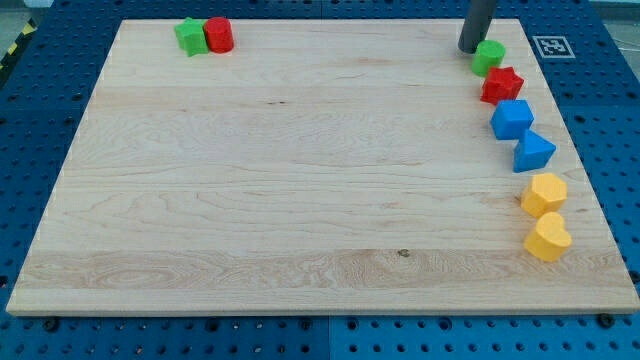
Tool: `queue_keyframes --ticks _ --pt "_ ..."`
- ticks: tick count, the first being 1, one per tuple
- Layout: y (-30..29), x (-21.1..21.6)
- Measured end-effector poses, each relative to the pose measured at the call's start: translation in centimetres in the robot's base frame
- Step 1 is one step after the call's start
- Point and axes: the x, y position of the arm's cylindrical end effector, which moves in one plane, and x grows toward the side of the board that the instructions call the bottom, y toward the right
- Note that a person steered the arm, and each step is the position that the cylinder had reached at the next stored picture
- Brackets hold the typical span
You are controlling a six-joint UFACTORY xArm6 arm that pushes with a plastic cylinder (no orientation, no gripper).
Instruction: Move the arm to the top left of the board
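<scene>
Trouble from here would come mostly from the start and the end of the move, as I judge it. My tip (470, 50) sits at the board's (300, 200) top right, just beside the green cylinder (489, 56), on its left; whether they touch I cannot tell. If I swing out carelessly I could nudge that block into the red star (502, 84) below it. The rod carries nothing and has no jaws to open or close, so it is simply free, pressing on no block that I can confirm.

The goal, the top left of the board, lies well apart across bare wood. Two blocks wait there, touching each other: a green star (188, 36) and a red cylinder (219, 35). Arriving too fast or too low along the top edge, I would shove them off toward the rim.

Counting: eight blocks in all. Two green, two red, two blue, two yellow. Down the view's right edge run six: green cylinder, red star, a blue cube-like block (511, 118), a blue wedge (533, 152), a yellow hexagon-like block (544, 192) and a yellow heart (548, 239).
</scene>
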Motion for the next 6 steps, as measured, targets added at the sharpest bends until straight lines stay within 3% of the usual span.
queue_keyframes --ticks 1,3,6 --pt "-2.8 -0.2" --pt "-17.9 -3.1" --pt "-43.4 4.0"
